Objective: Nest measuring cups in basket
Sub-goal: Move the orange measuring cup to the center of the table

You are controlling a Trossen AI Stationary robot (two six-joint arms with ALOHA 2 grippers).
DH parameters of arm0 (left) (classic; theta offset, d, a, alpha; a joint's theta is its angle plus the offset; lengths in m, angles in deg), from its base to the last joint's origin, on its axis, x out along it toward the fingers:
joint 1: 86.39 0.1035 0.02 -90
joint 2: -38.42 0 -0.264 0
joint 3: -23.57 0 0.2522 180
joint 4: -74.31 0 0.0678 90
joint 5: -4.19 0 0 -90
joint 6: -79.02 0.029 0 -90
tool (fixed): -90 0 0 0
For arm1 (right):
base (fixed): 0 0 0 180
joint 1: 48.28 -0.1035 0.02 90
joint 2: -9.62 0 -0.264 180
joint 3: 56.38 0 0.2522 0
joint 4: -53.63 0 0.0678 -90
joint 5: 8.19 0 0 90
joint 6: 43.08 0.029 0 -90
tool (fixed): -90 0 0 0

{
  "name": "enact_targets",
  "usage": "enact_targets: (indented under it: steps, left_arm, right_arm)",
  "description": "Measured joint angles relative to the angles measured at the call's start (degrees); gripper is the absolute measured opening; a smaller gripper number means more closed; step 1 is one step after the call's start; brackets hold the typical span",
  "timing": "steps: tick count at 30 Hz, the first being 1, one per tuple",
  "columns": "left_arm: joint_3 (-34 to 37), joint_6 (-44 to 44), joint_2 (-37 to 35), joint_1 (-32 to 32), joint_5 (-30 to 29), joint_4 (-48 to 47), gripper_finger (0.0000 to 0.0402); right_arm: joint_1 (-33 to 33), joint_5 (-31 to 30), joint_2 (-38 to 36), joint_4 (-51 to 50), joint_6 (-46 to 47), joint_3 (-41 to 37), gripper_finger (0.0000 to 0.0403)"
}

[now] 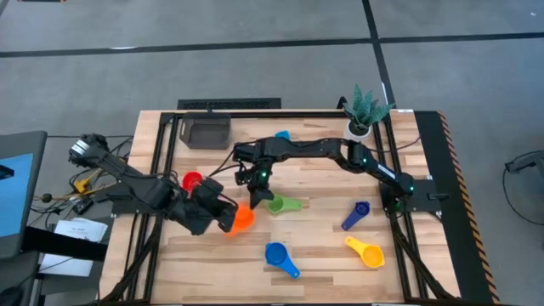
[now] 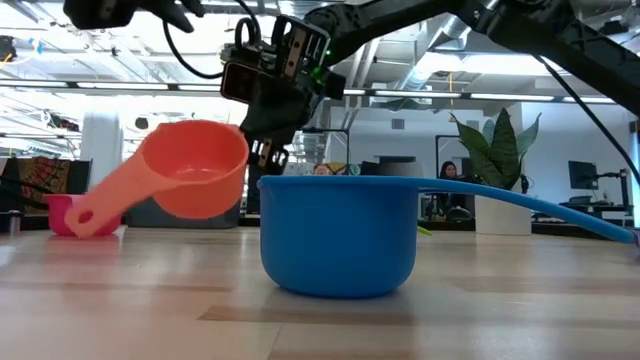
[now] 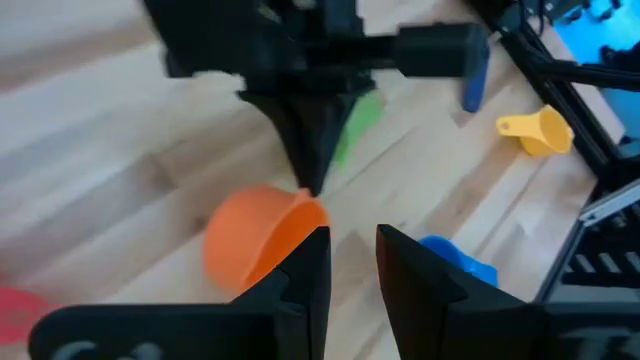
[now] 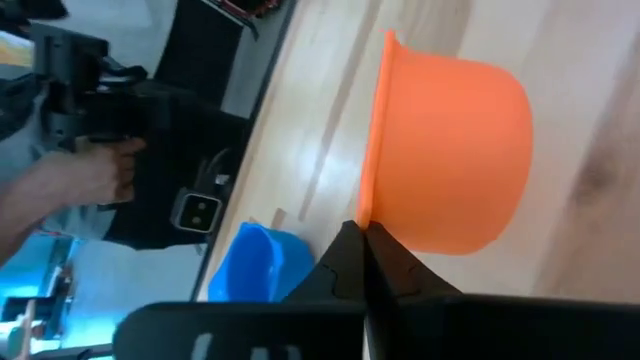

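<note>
Handover in progress: right gripper (image 1: 252, 197) pinches the orange cup's (image 1: 242, 218) rim; left gripper (image 1: 228, 218) is clear of its handle. Next: right releases.

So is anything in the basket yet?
No, in the high view the basket shows only its dark bare floor, with the orange cup held above the table and the others lying out on it.

left gripper (image 1: 228, 214) high over the table's front left, fingers part open; right arm reaching across, right gripper (image 1: 257, 198) closed.
</note>
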Motion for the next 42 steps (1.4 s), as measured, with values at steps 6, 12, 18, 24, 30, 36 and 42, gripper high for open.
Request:
enact_targets:
  steps: [6, 12, 18, 24, 30, 36, 42]
  left_arm:
    - [-1.08, -1.42, 3.12, -0.77, 0.54, 2.79, 0.0070]
    - [-5.12, 1.32, 3.11, -0.79, -1.49, -5.60, 0.0070]
    - [-4.79, -1.16, 3.09, -1.55, 1.55, -10.44, 0.0072]
    - [-3.89, -9.91, 3.09, -5.80, 1.16, -20.75, 0.0093]
    - [-3.56, -13.30, 1.92, -9.03, -0.55, -27.31, 0.0129]
    - [7.05, -9.72, -4.99, -9.33, 2.66, -15.51, 0.0140]
    - [21.36, -3.33, -14.11, -9.33, -0.89, 4.87, 0.0140]
  right_arm:
    - [-1.04, 2.87, 1.70, -3.47, 0.21, -0.15, 0.0008]
    - [0.12, 2.84, 2.29, -4.64, -1.42, -0.07, 0.0005]
    - [2.39, 2.92, 2.27, -6.47, -1.28, -0.07, 0.0004]
    - [4.93, 4.45, 1.93, -8.08, -1.08, -0.07, 0.0006]
    - [6.34, 4.45, 0.13, -9.02, -1.41, -0.07, 0.0007]
    - [6.23, 4.58, -2.40, -7.80, -1.41, 0.04, 0.0004]
    - [5.25, 4.52, -3.76, -7.91, 0.13, 0.04, 0.0009]
